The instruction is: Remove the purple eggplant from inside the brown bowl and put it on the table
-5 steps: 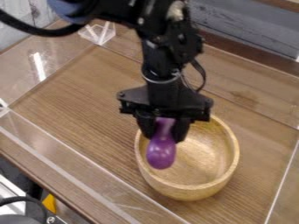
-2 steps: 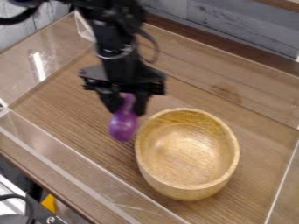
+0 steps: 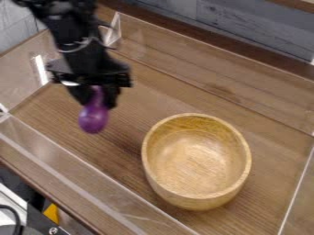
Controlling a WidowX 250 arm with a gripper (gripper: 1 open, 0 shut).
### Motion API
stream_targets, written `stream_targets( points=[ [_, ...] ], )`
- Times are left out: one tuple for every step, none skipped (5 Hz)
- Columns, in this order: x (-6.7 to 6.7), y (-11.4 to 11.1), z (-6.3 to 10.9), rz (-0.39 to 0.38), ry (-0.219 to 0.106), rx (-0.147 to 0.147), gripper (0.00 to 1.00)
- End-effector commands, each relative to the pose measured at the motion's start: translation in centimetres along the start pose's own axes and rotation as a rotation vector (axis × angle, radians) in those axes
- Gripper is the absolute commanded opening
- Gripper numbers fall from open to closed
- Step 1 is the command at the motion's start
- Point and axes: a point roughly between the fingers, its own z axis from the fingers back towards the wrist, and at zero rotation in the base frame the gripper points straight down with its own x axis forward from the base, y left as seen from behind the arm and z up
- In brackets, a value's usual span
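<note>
The purple eggplant (image 3: 94, 117) hangs bulb-down above the table (image 3: 172, 96), left of the brown bowl (image 3: 196, 162) and well apart from it. My gripper (image 3: 95, 97) is shut on the eggplant's upper end, its black fingers straddling it. The stem tip is hidden between the fingers. The wooden bowl stands empty at the front right of the table, its grain showing inside.
Clear acrylic walls (image 3: 73, 188) run along the front, left and back of the table. The black arm (image 3: 68, 32) comes down from the upper left. A grey panelled wall (image 3: 258, 23) lies behind the back edge.
The gripper has carried the eggplant up out of the bowl and leftward across the table. The bowl has stayed in place and is now empty.
</note>
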Motion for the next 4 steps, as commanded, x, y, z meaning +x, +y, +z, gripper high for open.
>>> stream_targets(
  points=[
    [1.7, 2.3, 0.4, -0.015, -0.061, 0.009, 0.0],
    [2.0, 2.5, -0.2, -0.04, -0.08, 0.019, 0.0],
    [2.3, 2.2, -0.8, -0.066, -0.09, 0.031, 0.0],
    [2.6, 1.9, -1.3, -0.088, -0.097, 0.041, 0.0]
  ],
)
